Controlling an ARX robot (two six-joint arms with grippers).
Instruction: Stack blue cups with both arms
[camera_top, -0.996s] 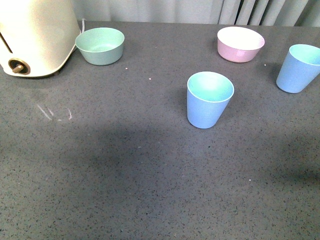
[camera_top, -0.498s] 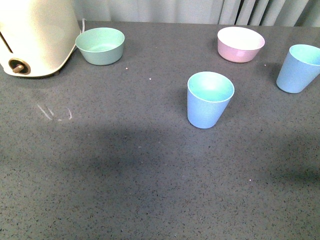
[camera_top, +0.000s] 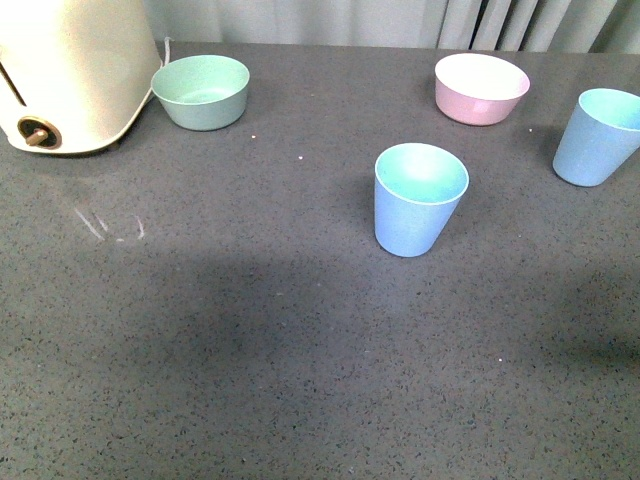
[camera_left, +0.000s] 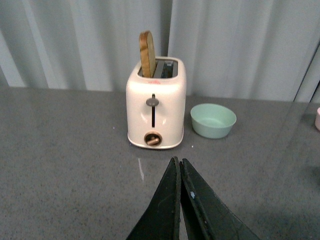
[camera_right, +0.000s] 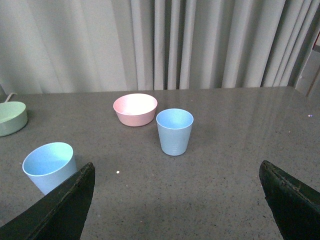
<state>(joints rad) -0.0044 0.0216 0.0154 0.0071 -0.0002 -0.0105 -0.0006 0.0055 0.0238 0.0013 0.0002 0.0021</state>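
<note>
While blue cups (camera_top: 420, 205) stand apart, pink bowl (camera_top: 481, 90) roughly between, toaster (camera_top: 70, 75) far left.

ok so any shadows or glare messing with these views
Front view: a broad soft shadow dims the near table. Left wrist view: a pale streak, maybe glare, before the toaster. Right wrist view: evenly lit, the cup by the pink bowl sharp.

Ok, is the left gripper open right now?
No, the left gripper has its jaws pressed together in the left wrist view, with nothing between them.

The near cup (camera_top: 420, 200) stands central; the far cup (camera_top: 597, 137), right of a bowl (camera_top: 481, 88).
</note>
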